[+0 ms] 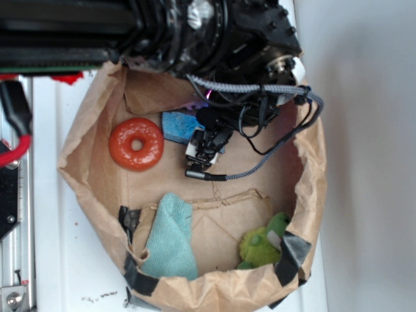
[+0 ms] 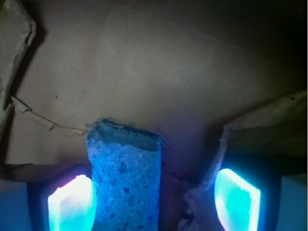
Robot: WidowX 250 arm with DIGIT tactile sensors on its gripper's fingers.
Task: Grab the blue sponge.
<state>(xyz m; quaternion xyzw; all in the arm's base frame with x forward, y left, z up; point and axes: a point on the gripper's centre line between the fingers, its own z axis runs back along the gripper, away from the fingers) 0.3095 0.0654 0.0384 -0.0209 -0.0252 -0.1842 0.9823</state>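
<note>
Well, claw (image 2: 154,199) open wide, blue sponge (image 2: 126,180) betw fingers, touching left one.

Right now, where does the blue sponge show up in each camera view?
Exterior: the blue sponge lies upper centre, right of the red ring, partly under the arm.
Wrist: blue sponge stands bottom centre, beside the left glowing finger.
Shared landmark: the brown paper beneath it.

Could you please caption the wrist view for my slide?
Open gripper straddles the blue sponge, lying nearer its left finger, on brown paper.
</note>
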